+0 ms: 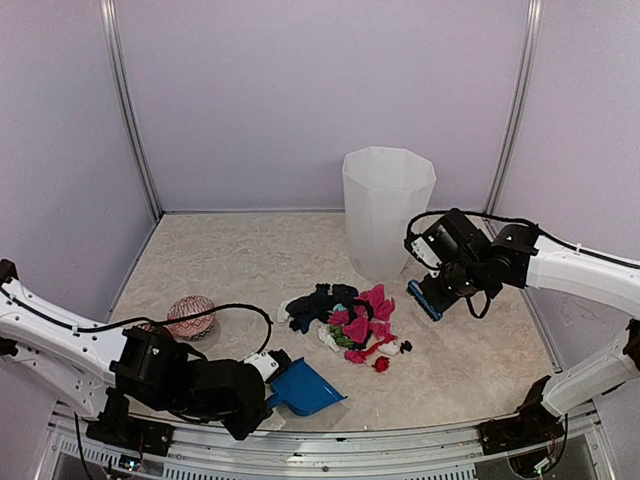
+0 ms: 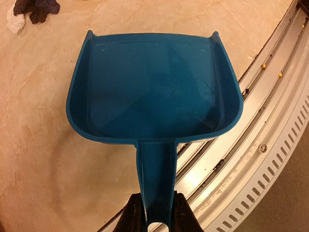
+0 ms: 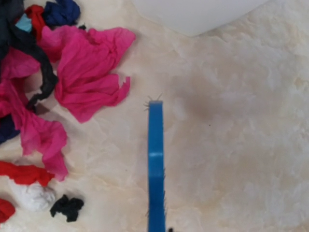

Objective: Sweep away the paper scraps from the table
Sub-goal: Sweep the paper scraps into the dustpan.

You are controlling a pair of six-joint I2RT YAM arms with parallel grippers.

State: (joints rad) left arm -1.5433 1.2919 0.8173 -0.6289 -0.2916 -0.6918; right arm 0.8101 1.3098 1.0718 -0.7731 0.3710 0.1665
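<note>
The paper scraps (image 1: 350,320) lie in a loose heap of pink, red, black, green and white pieces on the table (image 1: 230,260). In the right wrist view the pink scraps (image 3: 82,72) fill the left side. My left gripper (image 2: 155,203) is shut on the handle of a blue dustpan (image 2: 154,87), whose empty tray is held above the table near the front edge. In the top view that dustpan (image 1: 305,388) sits left of and in front of the heap. My right gripper (image 1: 445,285) is shut on a blue brush (image 1: 424,299), right of the heap. The brush (image 3: 156,164) hangs over bare table; its fingers are out of frame.
A tall white faceted bin (image 1: 387,210) stands behind the heap, close to the right arm. A round pink patterned object (image 1: 191,316) lies at the left. The table's metal frame edge (image 2: 260,121) runs just beside the dustpan. A few dark scraps (image 2: 34,8) lie beyond the dustpan.
</note>
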